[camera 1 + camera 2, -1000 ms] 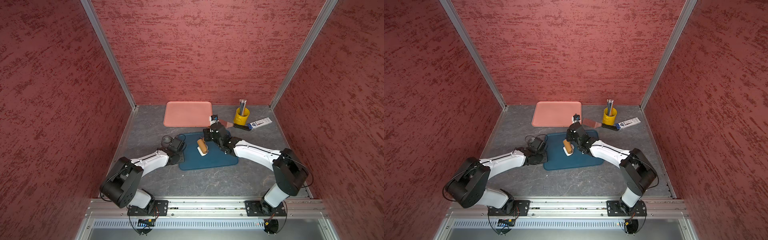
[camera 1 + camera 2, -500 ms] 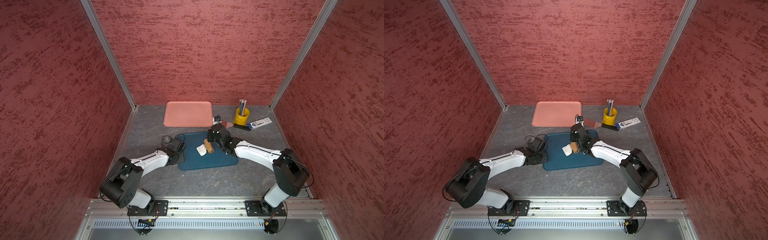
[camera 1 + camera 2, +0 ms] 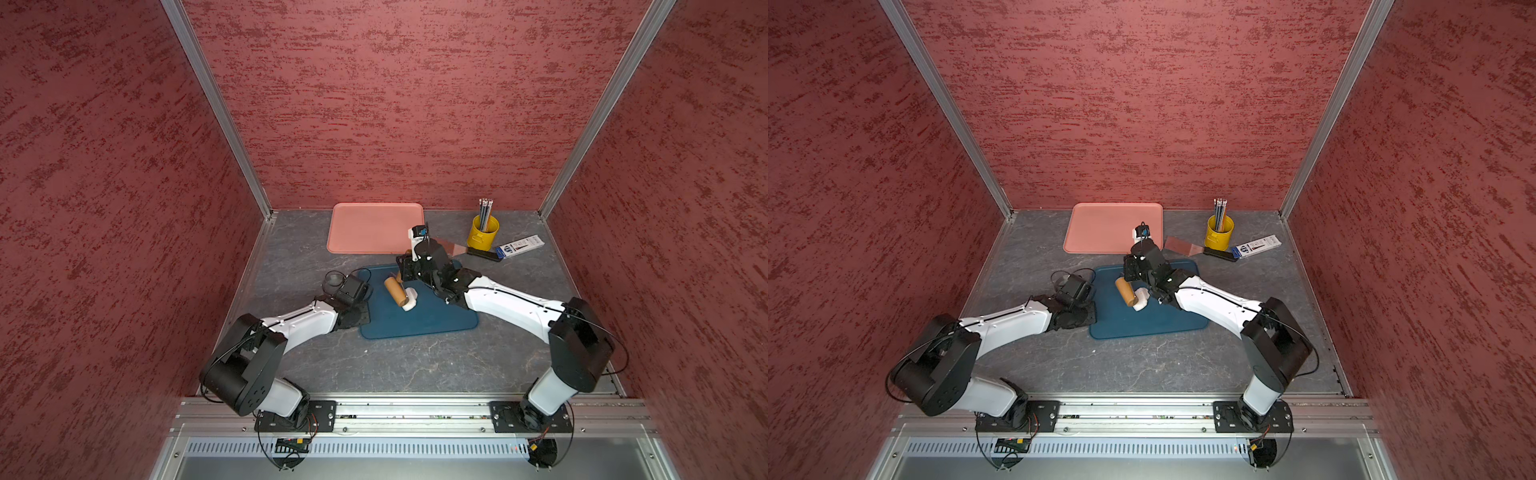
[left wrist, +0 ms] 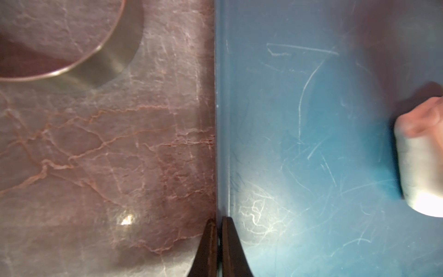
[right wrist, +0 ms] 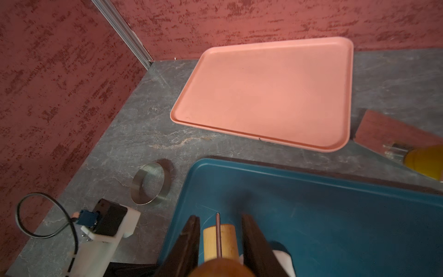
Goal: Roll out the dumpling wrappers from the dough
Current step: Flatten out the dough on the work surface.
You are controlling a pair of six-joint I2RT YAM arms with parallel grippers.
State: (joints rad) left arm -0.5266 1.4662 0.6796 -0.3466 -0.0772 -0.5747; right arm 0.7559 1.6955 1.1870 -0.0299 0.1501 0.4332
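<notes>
White dough (image 3: 409,302) (image 3: 1141,301) lies on the blue tray (image 3: 419,322) (image 3: 1142,324), squeezed under the far end of a wooden rolling pin (image 3: 395,290) (image 3: 1126,291). My right gripper (image 3: 405,276) (image 5: 220,217) is shut on the pin's brown handle, and the roller (image 5: 219,239) sticks out between its fingers. A bit of dough (image 5: 284,260) shows beside one finger. My left gripper (image 4: 217,220) (image 3: 362,309) is shut on the tray's left rim (image 4: 217,120). No dumpling wrappers are in view.
A pink tray (image 3: 374,228) (image 5: 266,91) sits at the back. A metal ring cutter (image 3: 332,282) (image 5: 148,184) stands left of the blue tray. At the back right are a yellow cup of pencils (image 3: 482,232), a scraper (image 3: 451,247) and a pencil box (image 3: 519,245).
The rolling pin went right across the dough half a second ago and has come back left. The dough now shows on its right side. The left arm has stayed still.
</notes>
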